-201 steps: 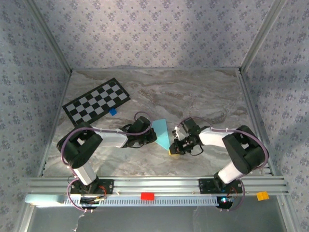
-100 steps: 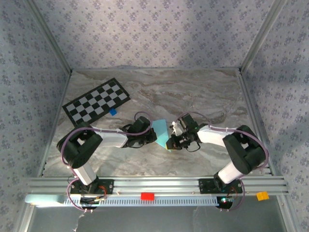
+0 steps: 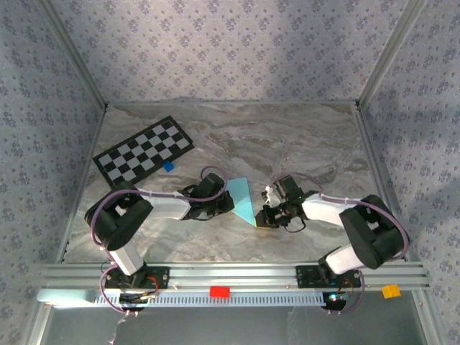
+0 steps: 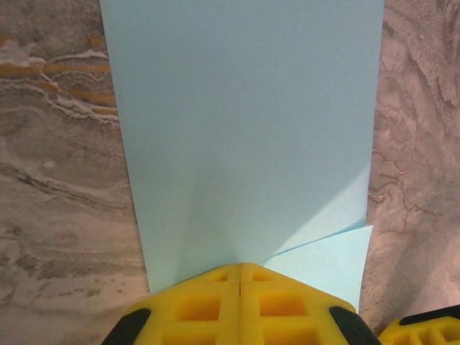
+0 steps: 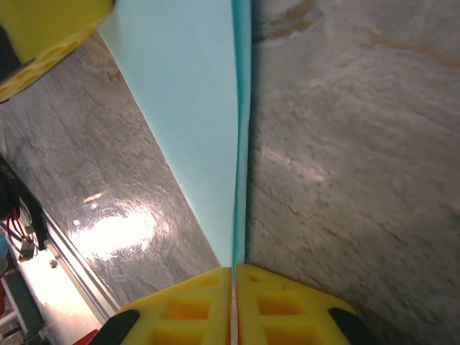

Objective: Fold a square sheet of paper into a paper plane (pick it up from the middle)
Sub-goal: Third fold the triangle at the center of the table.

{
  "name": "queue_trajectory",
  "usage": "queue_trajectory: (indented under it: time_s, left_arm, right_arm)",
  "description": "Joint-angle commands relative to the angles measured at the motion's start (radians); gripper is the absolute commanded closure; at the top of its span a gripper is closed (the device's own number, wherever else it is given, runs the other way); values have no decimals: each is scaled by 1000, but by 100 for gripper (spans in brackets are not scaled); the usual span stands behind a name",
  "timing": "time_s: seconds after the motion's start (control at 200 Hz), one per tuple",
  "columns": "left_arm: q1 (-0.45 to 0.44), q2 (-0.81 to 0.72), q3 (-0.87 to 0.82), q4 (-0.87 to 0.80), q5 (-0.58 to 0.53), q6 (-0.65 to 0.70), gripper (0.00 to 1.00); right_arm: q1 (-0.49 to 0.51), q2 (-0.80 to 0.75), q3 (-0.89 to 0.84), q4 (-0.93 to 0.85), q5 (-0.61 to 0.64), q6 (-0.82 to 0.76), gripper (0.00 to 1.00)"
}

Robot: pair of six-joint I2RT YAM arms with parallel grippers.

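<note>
The square sheet of paper [image 3: 241, 198], light sky-blue, is folded over into a pointed wedge that lies at mid-table with its tip toward the near edge. My left gripper [image 3: 228, 203] is shut on its left edge. In the left wrist view the yellow jaws [image 4: 241, 270] meet on the paper [image 4: 244, 129], and a loose lower layer peeks out on the right. My right gripper [image 3: 261, 220] is shut on the wedge's near tip. In the right wrist view the paper's folded edge [image 5: 241, 144] runs straight into the closed jaws [image 5: 233, 272].
A black-and-white checkerboard card [image 3: 144, 149] lies at the back left with a tiny dark-blue block [image 3: 168, 166] beside it. A red block [image 3: 219, 292] and an orange block [image 3: 390, 291] sit on the front rail. Patterned walls enclose the marble table [image 3: 287, 136].
The right gripper swung in toward the paper's near tip, then drew back slightly right and toward the near edge, and its elbow moved right. The left gripper has held still on the paper.
</note>
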Motion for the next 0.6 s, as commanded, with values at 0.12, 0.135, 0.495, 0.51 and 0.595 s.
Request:
queue_trajectory:
  time_s: [0.12,0.135,0.495,0.51,0.595]
  left_arm:
    - [-37,-35,10,-29,-35,-56,91]
    - [-41,-38,12,-30,-38,-59,90]
    - [-50,-199,17,-173,-163,-43,69]
    - [-47,-206,14,-177,-166,-43,69]
    - [-28,-238,-9,-185,-165,-43,65]
  right_arm:
    - [1,-105,74,-112,198,-20,76]
    - [3,-108,78,-111,205,-18,75]
    - [20,-4,165,-55,185,-19,61]
    - [21,2,168,-51,177,-20,61]
    - [23,33,179,-23,152,-13,62]
